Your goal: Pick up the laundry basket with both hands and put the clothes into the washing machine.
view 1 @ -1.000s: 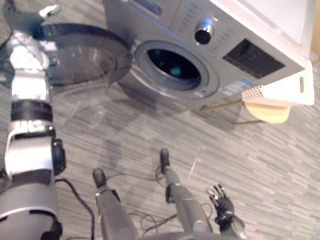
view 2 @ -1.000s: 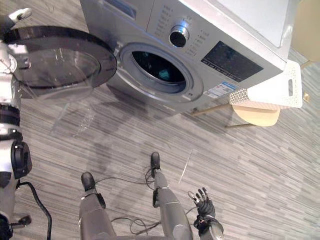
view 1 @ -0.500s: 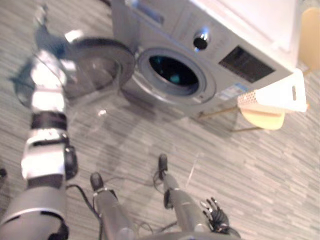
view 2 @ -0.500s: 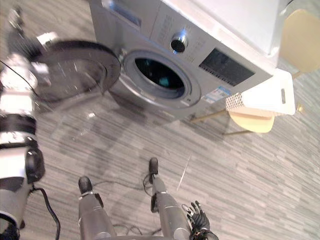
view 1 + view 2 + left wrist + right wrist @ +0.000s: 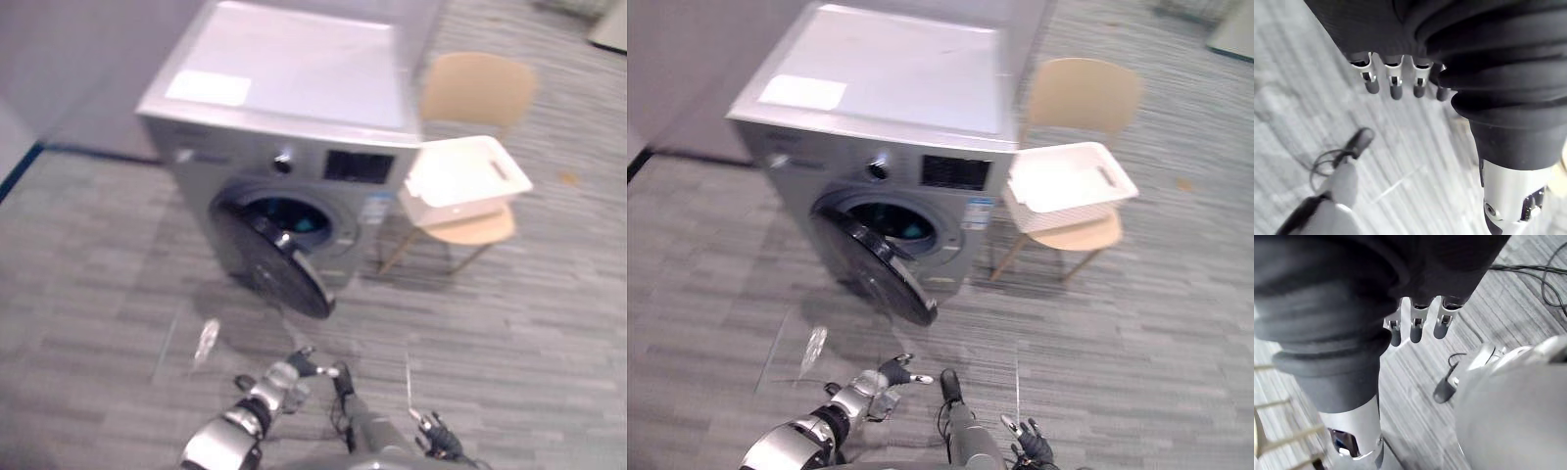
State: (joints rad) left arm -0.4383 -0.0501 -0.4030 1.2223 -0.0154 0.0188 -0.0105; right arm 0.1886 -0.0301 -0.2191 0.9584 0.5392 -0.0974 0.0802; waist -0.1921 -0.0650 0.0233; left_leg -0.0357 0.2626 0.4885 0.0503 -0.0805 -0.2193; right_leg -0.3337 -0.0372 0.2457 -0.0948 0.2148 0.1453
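Observation:
A white laundry basket [image 5: 460,181] rests on the seat of a light wooden chair [image 5: 477,88], just right of the grey washing machine [image 5: 284,117]. Its inside looks plain white. The machine's round door [image 5: 274,272] stands half open, and something teal [image 5: 304,223] shows in the drum. My left hand [image 5: 887,377] hangs low over the floor in front of the door, its fingers [image 5: 1396,85] relaxed and holding nothing. Further right my right hand [image 5: 1029,450] also hangs low, far from the basket, with straight, empty fingers [image 5: 1415,328].
Grey striped floor [image 5: 529,323] spreads wide in front of the machine and chair. A grey wall [image 5: 59,59] runs behind the machine on the left.
The camera has lifted and pulled back, so the whole machine and chair show. My left arm has dropped from the door, which now stands less open. The right hand stays low.

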